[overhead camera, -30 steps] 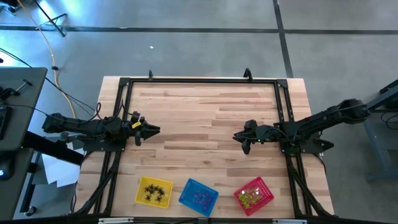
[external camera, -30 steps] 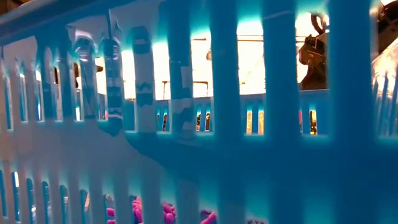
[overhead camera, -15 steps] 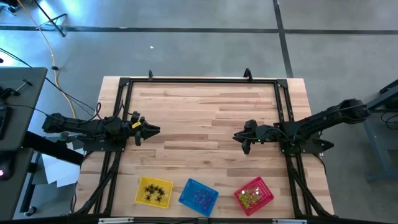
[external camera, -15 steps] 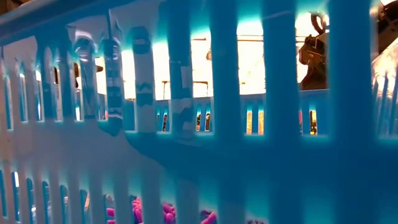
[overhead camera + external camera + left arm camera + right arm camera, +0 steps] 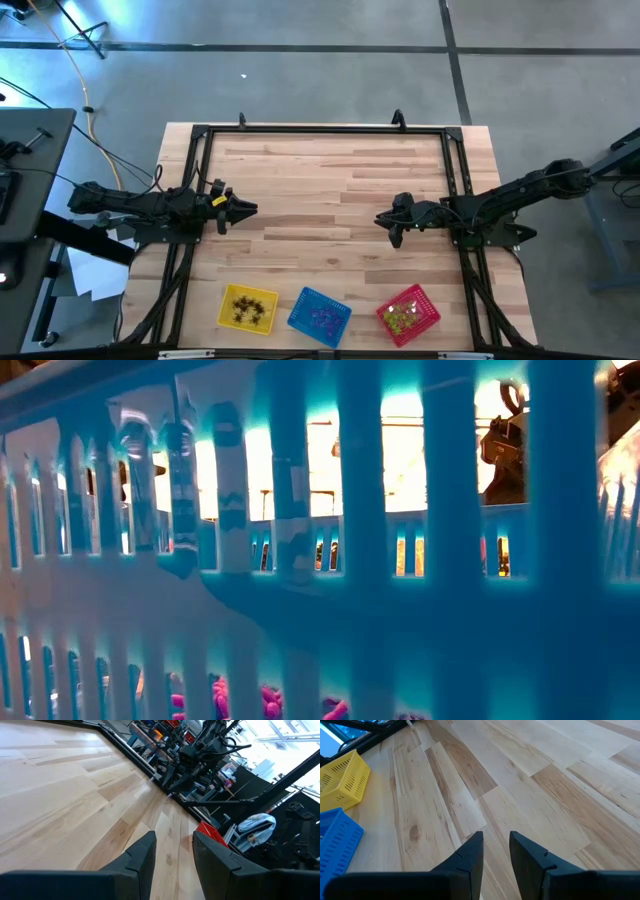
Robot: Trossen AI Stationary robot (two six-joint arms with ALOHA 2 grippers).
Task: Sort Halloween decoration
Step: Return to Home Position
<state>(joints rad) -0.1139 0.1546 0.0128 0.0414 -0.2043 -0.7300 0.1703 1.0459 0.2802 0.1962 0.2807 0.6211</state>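
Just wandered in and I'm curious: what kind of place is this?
Probably a robotics lab: the left arm and right arm wait at either side of a wooden table, and cables trail over a concrete floor.

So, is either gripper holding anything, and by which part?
Nothing is held: the left gripper and right gripper each show only bare table between parted jaws.
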